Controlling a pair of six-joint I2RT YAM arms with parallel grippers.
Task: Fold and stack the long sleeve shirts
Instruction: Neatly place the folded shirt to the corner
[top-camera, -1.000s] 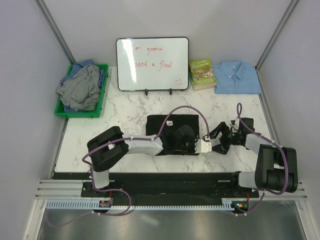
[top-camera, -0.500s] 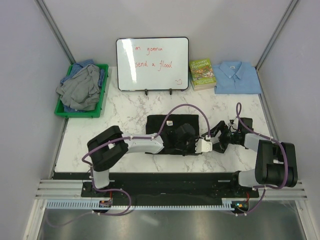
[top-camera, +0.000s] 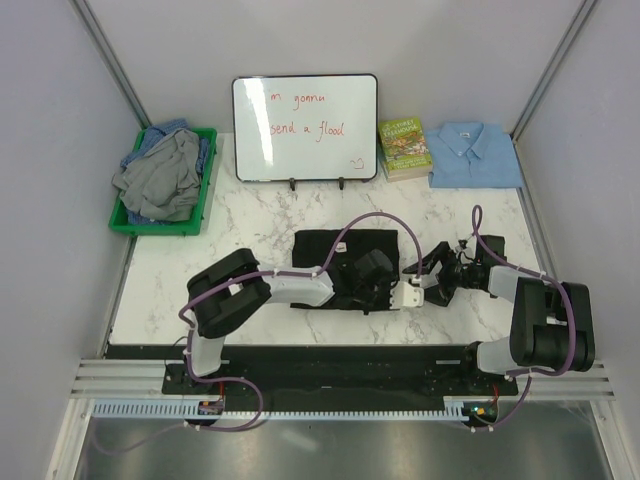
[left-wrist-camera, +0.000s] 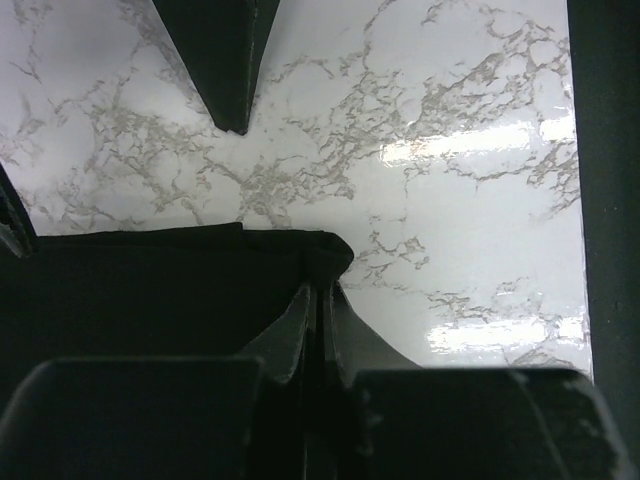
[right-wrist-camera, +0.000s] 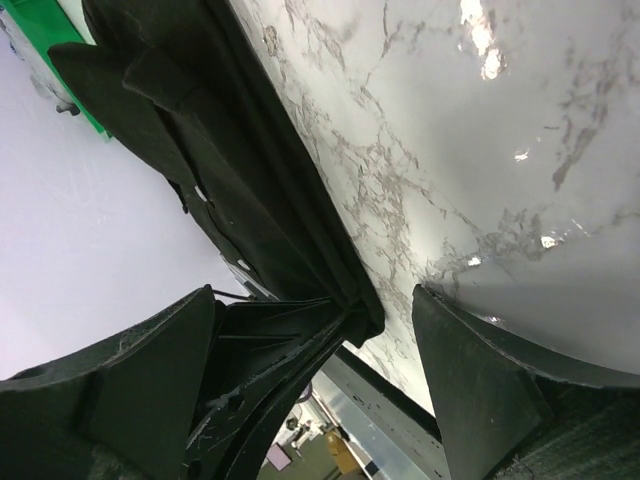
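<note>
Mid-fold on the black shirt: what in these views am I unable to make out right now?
- Top view: the left arm covers the black shirt's right part.
- Left wrist view: the left gripper and the cloth are both black, so whether it pinches fabric is unclear.
- Top view: the shirts heaped in the green bin overlap, so their count is unclear.

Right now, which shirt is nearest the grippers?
The black shirt, spread mid-table; the light blue shirt lies folded at the far right corner, the grey shirt heaped in the green bin.
</note>
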